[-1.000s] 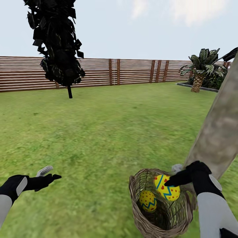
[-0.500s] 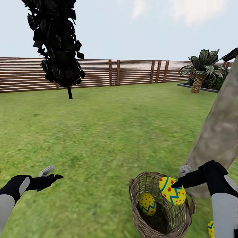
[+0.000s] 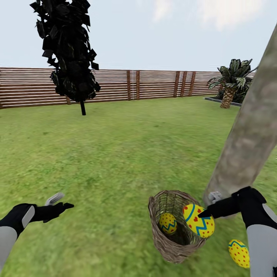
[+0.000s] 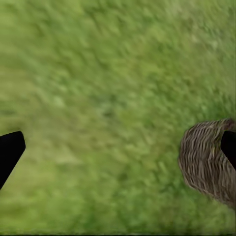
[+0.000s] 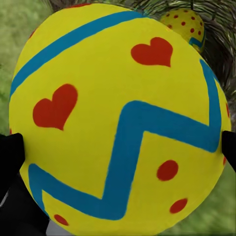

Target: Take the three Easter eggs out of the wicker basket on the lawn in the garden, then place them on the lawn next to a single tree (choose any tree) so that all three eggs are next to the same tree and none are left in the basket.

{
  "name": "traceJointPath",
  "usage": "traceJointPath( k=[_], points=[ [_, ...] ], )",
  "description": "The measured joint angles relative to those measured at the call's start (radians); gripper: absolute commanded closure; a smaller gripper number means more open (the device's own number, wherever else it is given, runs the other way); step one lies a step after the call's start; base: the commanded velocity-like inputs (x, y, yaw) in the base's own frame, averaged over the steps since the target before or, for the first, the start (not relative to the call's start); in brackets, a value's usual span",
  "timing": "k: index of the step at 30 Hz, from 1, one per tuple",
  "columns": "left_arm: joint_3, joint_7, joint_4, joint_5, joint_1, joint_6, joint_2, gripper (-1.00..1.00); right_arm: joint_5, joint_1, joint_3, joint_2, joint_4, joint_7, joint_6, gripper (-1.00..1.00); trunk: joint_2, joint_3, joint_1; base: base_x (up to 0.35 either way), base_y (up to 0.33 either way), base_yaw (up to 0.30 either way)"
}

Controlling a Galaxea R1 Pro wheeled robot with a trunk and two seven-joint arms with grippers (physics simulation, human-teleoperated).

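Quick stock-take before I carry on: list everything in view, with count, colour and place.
Easter eggs: three, yellow with red marks and blue zigzag; one in the right gripper over the basket's rim, one inside the basket, one on the grass near the trunk.
Wicker basket: one, brown, on the lawn by the trunk.
Tree trunk: one, pale grey-beige, right.
Dark-foliage tree: one, far left.
Palm: one, far right.
Fence: brown slats, along the back.
Lawn: green.
Left gripper: black fingers, open, empty, low left.
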Motion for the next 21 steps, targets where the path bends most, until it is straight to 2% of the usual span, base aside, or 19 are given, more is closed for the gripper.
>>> traceJointPath(
  k=[2, 5, 7, 9, 11, 15, 16, 21],
  points=[
    [0.000, 0.000, 0.001, 0.000, 0.000, 0.000, -0.001, -1.00, -0.006, 0.000, -0.001, 0.000, -0.001, 0.000, 0.000, 1.00, 0.014, 0.006, -0.008, -0.285, 0.000, 0.000],
    [0.001, 0.001, 0.002, 0.000, 0.000, 0.000, -0.004, -1.00, -0.100, 0.000, -0.001, -0.003, 0.000, 0.000, 0.000, 1.00, 0.035, 0.016, -0.020, -0.065, 0.000, 0.000],
    [0.001, 0.002, 0.002, 0.000, 0.000, 0.000, -0.004, -1.00, -0.127, 0.000, -0.001, -0.006, 0.000, 0.000, 0.000, 1.00, 0.049, 0.022, -0.027, -0.009, 0.000, 0.000],
    [0.001, 0.002, 0.002, 0.000, 0.000, -0.001, -0.005, -1.00, -0.136, 0.000, -0.001, -0.016, 0.001, 0.000, 0.000, 1.00, 0.063, 0.028, -0.035, -0.129, 0.000, 0.000],
    [0.001, 0.002, 0.002, 0.000, 0.000, -0.001, -0.010, -1.00, -0.129, 0.000, 0.000, -0.028, 0.007, 0.000, 0.000, 1.00, 0.077, 0.034, -0.042, -0.292, 0.000, 0.000],
    [0.003, 0.000, 0.001, 0.001, 0.000, 0.000, -0.009, -1.00, -0.118, 0.001, 0.002, -0.044, 0.016, 0.000, -0.001, 1.00, 0.105, 0.047, -0.058, -0.046, 0.000, 0.000],
    [0.002, 0.000, 0.001, 0.001, 0.000, 0.000, -0.008, -1.00, -0.115, 0.001, 0.003, -0.056, 0.016, 0.000, -0.001, 1.00, 0.112, 0.050, -0.062, -0.003, 0.000, 0.000],
    [0.001, 0.000, 0.002, 0.002, 0.000, 0.000, -0.009, -1.00, -0.113, 0.002, 0.005, -0.167, 0.062, 0.000, -0.006, 1.00, 0.147, 0.066, -0.081, 0.000, 0.000, 0.000]
  ],
)
